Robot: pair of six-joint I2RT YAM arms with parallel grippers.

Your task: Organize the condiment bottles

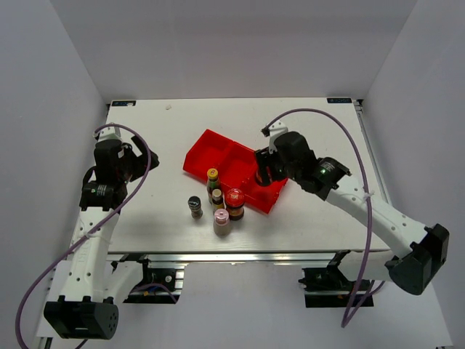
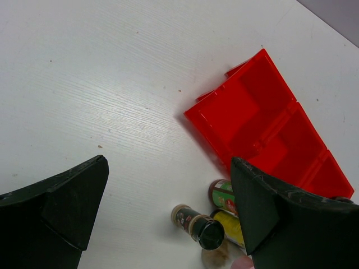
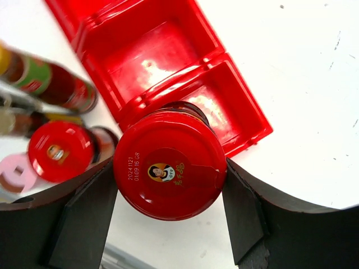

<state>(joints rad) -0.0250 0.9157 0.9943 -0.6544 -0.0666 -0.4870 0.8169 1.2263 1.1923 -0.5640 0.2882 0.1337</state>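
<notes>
While the loose bottles (image 1: 221, 222) stand clustered just beside the tray's near wall, your right gripper (image 3: 168, 208) pinches the upright red-lidded jar (image 3: 167, 168) at its lid. The jar's axis is vertical, over the end compartment of the red tray (image 3: 247, 120); you cannot tell whether it has touched down. Its lid carries a small portrait emblem and a date stamp beginning 2024. Off to the left, your left gripper (image 2: 168, 168) hangs spread wide over bare table, so the right arm is far nearer.

The three-compartment red plastic tray (image 3: 162, 56) is gleaming glossy, throwing back white highlights. At the tray's end compartment, the squat red-lidded jar (image 3: 168, 168) is showing a smooth, shiny lid. Around the tray, the white table (image 2: 112, 84) is looking matt and finely grained.
</notes>
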